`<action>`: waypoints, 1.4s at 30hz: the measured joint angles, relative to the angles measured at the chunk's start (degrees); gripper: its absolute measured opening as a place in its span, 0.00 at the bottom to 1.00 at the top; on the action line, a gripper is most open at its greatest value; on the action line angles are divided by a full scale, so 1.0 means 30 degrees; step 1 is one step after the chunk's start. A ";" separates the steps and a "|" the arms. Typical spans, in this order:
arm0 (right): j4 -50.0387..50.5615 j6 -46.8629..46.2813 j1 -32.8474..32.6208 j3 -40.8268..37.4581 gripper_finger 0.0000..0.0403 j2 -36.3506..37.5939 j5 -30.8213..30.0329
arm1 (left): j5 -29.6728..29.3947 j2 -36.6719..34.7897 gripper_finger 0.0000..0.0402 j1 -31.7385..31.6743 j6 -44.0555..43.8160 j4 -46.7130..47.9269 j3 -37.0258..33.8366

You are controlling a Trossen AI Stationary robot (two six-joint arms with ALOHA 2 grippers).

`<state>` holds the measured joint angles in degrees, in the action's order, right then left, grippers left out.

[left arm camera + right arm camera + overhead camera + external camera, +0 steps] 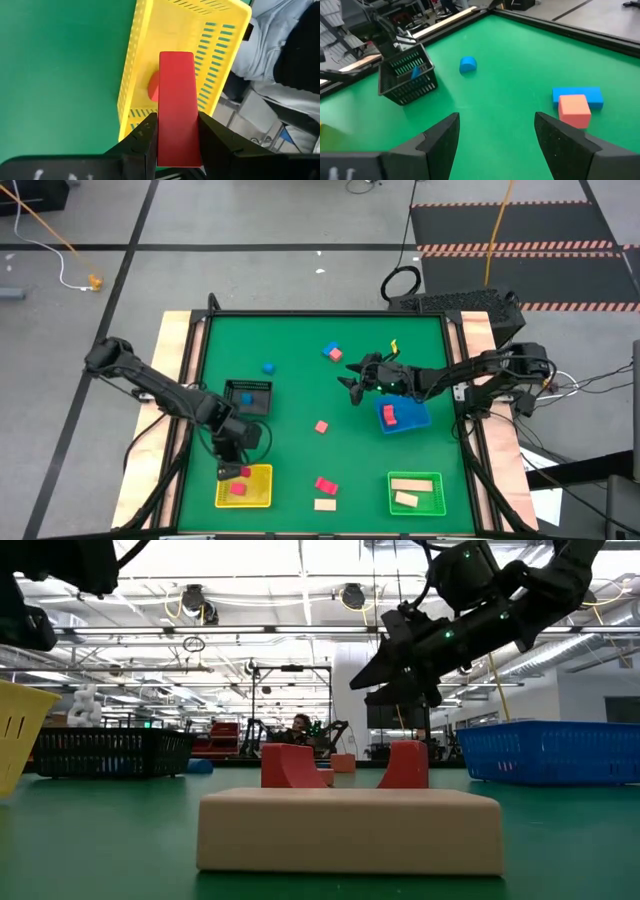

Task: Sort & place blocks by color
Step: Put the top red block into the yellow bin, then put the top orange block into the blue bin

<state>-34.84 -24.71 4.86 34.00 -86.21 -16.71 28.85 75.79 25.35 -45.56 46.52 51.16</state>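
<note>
Left gripper [176, 145] clamps red bar [177, 100] above yellow tray [210, 45]; right gripper [497, 135] open, salmon-pink cube [574, 111] ahead.

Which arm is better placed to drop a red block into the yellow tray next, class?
The left. Its gripper is shut on a red block right over the yellow tray, while the right gripper hangs open near mid-table.
</note>
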 joint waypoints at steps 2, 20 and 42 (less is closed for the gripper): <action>-0.0011 -0.0014 0.0000 0.0000 0.61 0.0002 0.0000 | 0.0006 0.0285 0.27 0.0142 -0.0022 -0.0033 0.0000; -0.0322 0.0124 0.0621 0.0000 0.61 0.0087 0.0007 | 0.0558 0.1500 0.34 0.0463 -0.1085 -0.1702 0.0000; -0.1570 -0.0521 0.1505 0.0222 0.61 0.0051 -0.1016 | -0.2572 -0.0619 0.35 -0.1299 0.6558 -0.4049 0.0007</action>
<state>-39.55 -26.27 9.38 34.66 -86.06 -19.76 21.13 73.93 21.46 -25.89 34.37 51.18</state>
